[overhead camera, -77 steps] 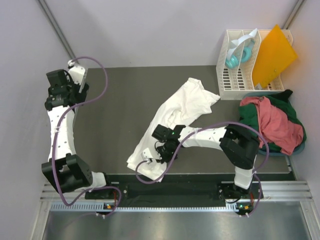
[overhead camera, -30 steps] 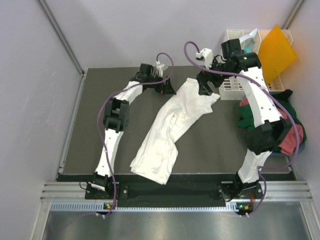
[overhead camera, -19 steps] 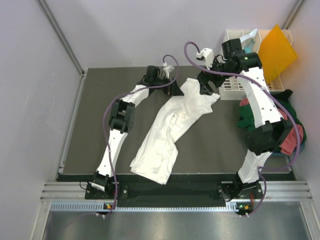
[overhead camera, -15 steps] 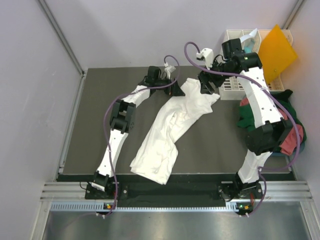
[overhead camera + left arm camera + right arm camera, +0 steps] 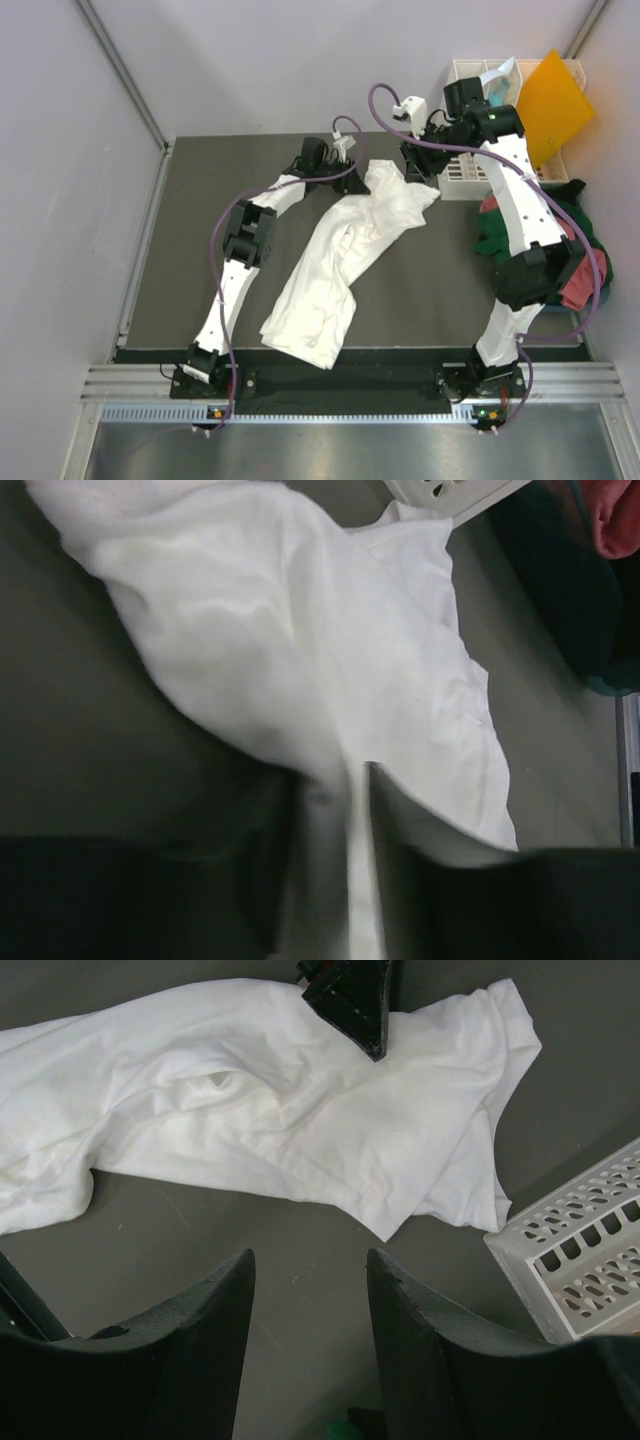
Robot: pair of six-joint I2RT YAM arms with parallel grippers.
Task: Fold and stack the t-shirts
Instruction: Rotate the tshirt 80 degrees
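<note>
White t-shirt (image 5: pixel 335 260) lies crumpled diagonally across the desk (image 5: pixel 190 230). Left hand (image 5: pixel 335 780) is closing on a fold at the shirt's far end. Right hand (image 5: pixel 310 1257) is released, fingers apart above bare desk beside the sleeve, near the slatted rack (image 5: pixel 570 1250)

Your left arm (image 5: pixel 225 300) and right arm (image 5: pixel 515 195) wear white shells with black joint housings; purple cables (image 5: pixel 371 100) loop along both, and your fingers (image 5: pixel 195 1360) are tapered matte black.
</note>
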